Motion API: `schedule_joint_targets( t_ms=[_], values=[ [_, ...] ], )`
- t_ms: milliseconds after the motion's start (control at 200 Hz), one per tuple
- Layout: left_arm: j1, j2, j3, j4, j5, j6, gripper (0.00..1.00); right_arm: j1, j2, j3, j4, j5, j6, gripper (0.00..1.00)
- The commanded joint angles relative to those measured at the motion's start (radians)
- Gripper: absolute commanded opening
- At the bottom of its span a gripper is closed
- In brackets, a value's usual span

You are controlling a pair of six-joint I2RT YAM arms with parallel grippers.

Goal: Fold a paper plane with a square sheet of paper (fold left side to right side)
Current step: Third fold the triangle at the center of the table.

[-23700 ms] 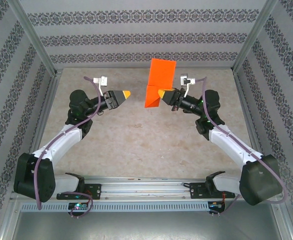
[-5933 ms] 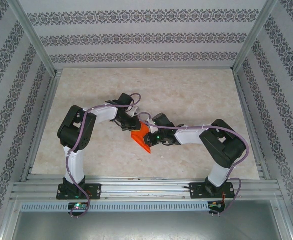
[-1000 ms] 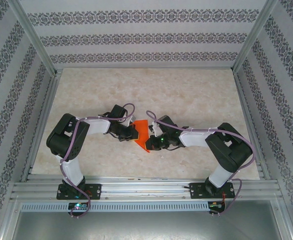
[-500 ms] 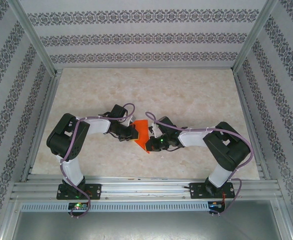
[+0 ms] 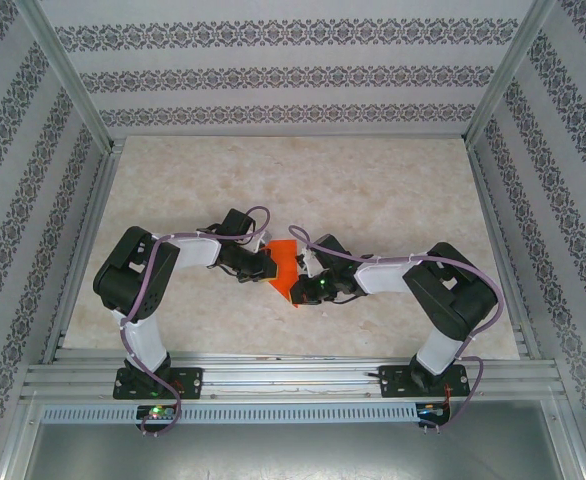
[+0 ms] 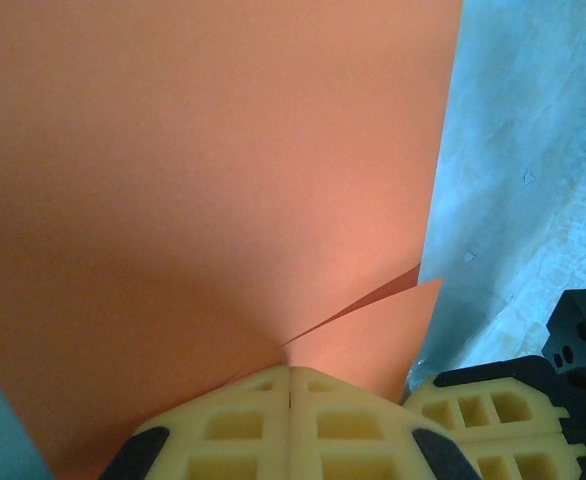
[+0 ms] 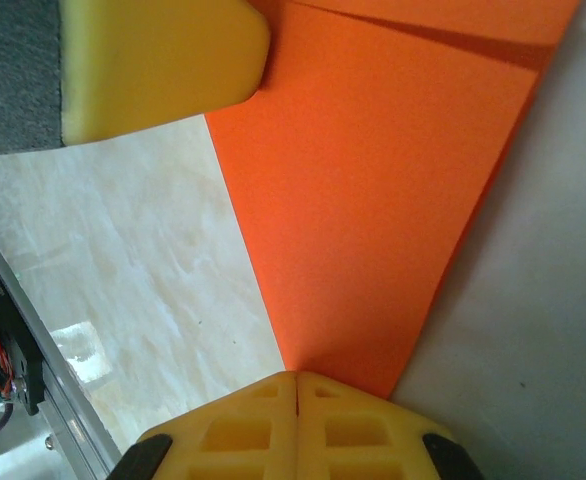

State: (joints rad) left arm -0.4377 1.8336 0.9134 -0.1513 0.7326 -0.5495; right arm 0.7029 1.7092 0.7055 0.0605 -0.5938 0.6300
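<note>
Both arms are bent inward, hands meeting near the middle of the beige marble-pattern surface (image 5: 393, 190), a bit toward the near edge. The thin bright orange paper sheet (image 5: 282, 262), folded to a narrower angled shape, sits between them. The left hand (image 5: 264, 268) is on its left edge, the right hand (image 5: 301, 291) on its near-right corner. Left wrist view: the left hand's yellow foam fingers (image 6: 173, 445) are pressed flat together, pinching the paper's edge. The sheet fans away from the pinch and covers most of that view. Two layers show there: a thin slit opens between an upper flap and a lower one, just right of the pinch. The right hand's yellow fingertips (image 6: 485, 425) sit just beside the lower flap's edge, at the bottom right. Right wrist view: the right hand's fingers (image 7: 398, 440) are clamped together on a pointed corner of the sheet. The paper widens away from the grip, with a crease line and a second layer at the far end. The left hand's yellow finger (image 7: 158, 65) is at top left of that view, against the paper's edge. Can't tell whether the sheet lies on the surface or is held slightly off it. Patterned wallpaper panels (image 5: 293, 75) ring the surface on three sides.
</note>
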Motion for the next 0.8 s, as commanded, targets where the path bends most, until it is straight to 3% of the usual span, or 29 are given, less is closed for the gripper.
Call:
schedule_joint_targets(
  t_ms=[0,375,794],
  values=[
    [-0.005,-0.024,0.011,-0.061,-0.053,0.029,0.04,0.007,0.033,-0.014,-0.088,0.022,-0.009,0.0],
    [-0.041,-0.168,-0.059,-0.028,0.033,0.017,0.04,0.003,0.047,0.015,-0.175,0.087,-0.03,0.0],
    [-0.085,-0.09,-0.02,-0.054,0.061,0.056,0.04,0.005,0.055,0.029,-0.215,0.13,-0.028,0.0]
  ],
)
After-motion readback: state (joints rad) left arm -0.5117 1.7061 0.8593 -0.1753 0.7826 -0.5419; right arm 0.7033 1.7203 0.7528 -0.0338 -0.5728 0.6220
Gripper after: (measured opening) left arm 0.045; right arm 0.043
